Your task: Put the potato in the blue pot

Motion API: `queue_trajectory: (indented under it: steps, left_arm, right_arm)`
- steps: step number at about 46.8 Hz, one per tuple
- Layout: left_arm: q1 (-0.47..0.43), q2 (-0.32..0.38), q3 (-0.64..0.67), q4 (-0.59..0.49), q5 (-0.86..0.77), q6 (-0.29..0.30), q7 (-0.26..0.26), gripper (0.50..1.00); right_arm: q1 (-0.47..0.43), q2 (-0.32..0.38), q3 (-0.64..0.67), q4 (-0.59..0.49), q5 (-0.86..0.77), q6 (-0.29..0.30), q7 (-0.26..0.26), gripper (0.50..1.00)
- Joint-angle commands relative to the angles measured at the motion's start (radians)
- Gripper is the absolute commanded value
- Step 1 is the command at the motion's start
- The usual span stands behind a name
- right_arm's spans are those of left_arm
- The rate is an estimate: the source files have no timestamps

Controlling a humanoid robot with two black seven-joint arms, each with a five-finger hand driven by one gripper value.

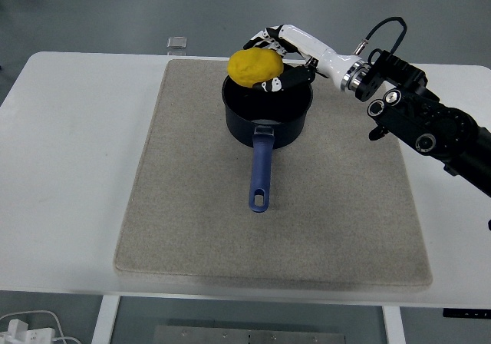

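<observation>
One potato (255, 65) in right hand (278, 56) grasp | one blue pot (266, 111) below | one mat (192, 206)

text: none legible | labels: none | arm markings: possibly present, too small to read

Yellow potato (256, 65) held above far rim of dark blue pot (266, 115); pot upright, handle pointing toward near edge.
</observation>
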Motion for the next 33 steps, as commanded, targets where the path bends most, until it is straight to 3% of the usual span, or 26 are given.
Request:
queue_trajectory:
  steps: [1, 33]
  left_arm:
    - [0.0, 0.0, 0.0, 0.0, -0.001, 0.0, 0.0, 0.999]
    - [0.0, 0.0, 0.0, 0.003, -0.001, 0.0, 0.0, 0.999]
  right_arm:
    - [-0.002, 0.014, 0.001, -0.014, 0.0, 0.0, 0.0, 0.5]
    - [-0.042, 0.074, -0.006, -0.073, 0.0, -0.017, 0.012, 0.5]
